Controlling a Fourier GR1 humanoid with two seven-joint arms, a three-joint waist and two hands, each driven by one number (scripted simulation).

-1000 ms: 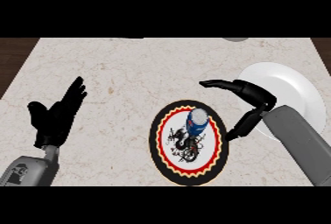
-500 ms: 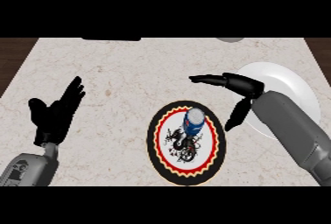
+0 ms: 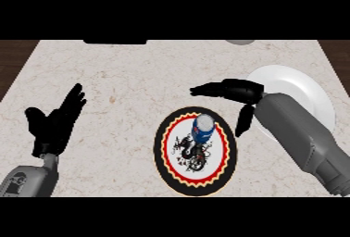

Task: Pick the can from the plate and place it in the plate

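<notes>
While the blue can [image 3: 203, 129] sits on the upper part of the dark patterned plate [image 3: 179, 178], the right hand [image 3: 242, 90] hovers just beside it, fingers [image 3: 209, 89] apart, holding nothing. A white plate [image 3: 301, 87] shows partly behind that forearm. The left hand [image 3: 58, 122] rests open at the bench's [image 3: 137, 69] left.

The can [image 3: 203, 128] lies on the near plate [image 3: 195, 187] — the other plate [image 3: 295, 86] sits right and behind it.

right robot hand [image 3: 239, 90] moved left, open fingers now nearer above the can [image 3: 203, 129], forearm following
</notes>
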